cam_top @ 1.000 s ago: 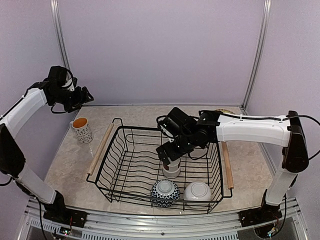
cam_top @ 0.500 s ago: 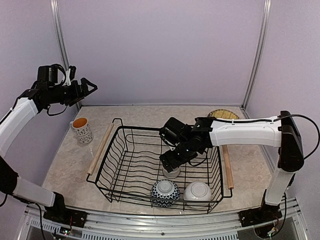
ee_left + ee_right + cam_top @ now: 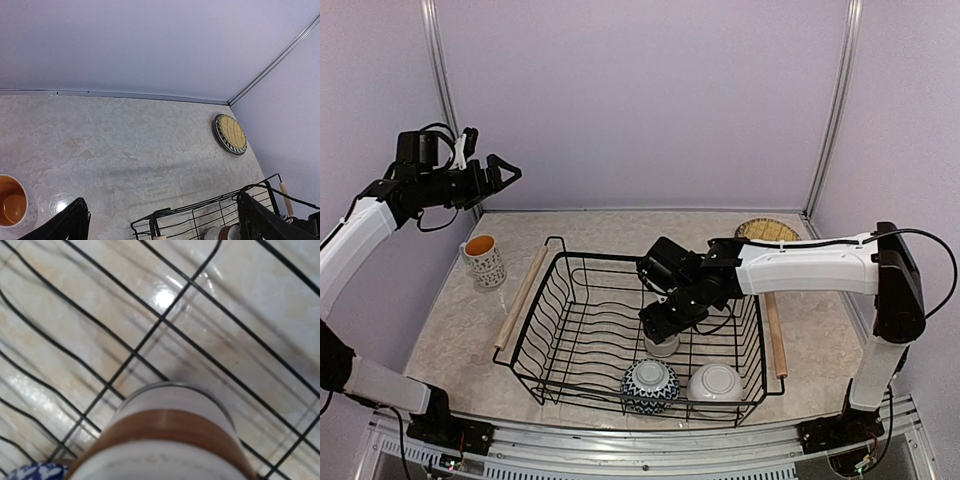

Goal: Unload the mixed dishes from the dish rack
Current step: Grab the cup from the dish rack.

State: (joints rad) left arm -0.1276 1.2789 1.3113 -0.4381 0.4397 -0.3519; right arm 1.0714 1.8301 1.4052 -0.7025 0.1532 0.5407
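The dish rack (image 3: 535, 330) holds a white cup with brown band (image 3: 662, 345), a blue-patterned bowl (image 3: 650, 386) and a white bowl (image 3: 715, 383). My right gripper (image 3: 661, 322) is down in the rack right on top of the white cup (image 3: 172, 440), which shows in the lower part of the wrist view. My left gripper (image 3: 502, 172) is open and empty, high at the back left (image 3: 161, 200). The tall patterned cup (image 3: 483, 260) stands on the table left of the rack. The woven yellow mat (image 3: 768, 229) lies on the striped plate (image 3: 220, 137) at the back right.
The rack's wooden rod handles (image 3: 523, 295) (image 3: 775, 330) run along its left and right sides. The walls of the enclosure stand close at the back and at both sides. The left wrist view shows the rack's far corner (image 3: 200, 212) and marbled tabletop (image 3: 125, 145).
My right gripper has come down onto the white cup in the rack. My left arm has swung up and turned so its gripper points right.
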